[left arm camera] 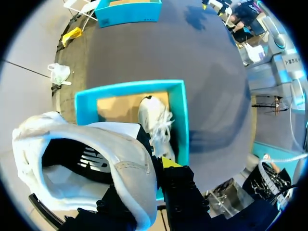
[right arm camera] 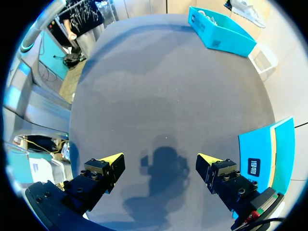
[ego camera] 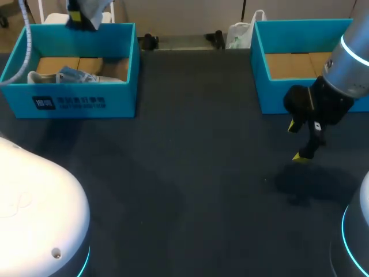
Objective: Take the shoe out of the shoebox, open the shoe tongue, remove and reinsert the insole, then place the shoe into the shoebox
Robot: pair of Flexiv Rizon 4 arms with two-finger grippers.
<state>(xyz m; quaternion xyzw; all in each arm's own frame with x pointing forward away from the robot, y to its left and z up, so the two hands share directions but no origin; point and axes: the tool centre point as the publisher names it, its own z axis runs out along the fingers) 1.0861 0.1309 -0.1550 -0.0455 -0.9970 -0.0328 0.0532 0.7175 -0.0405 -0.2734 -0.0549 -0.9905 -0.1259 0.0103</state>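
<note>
Now, step: taking out. Your left pincer (left arm camera: 155,169) clenches the held shoe (left arm camera: 86,163) by its side wall, above the left shoebox (left arm camera: 130,86).
Next: set it on the counter (ego camera: 190,173), where your right pincer (right arm camera: 159,160) hovers, released.
Count: two shoes, the second shoe (left arm camera: 155,120) boxed; two shoeboxes.

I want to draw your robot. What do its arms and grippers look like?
The right arm is silver-grey with a glowing blue ring. The left arm has a white shell, blue-ringed too. The right gripper is black and blocky, with two yellow tips.
</note>
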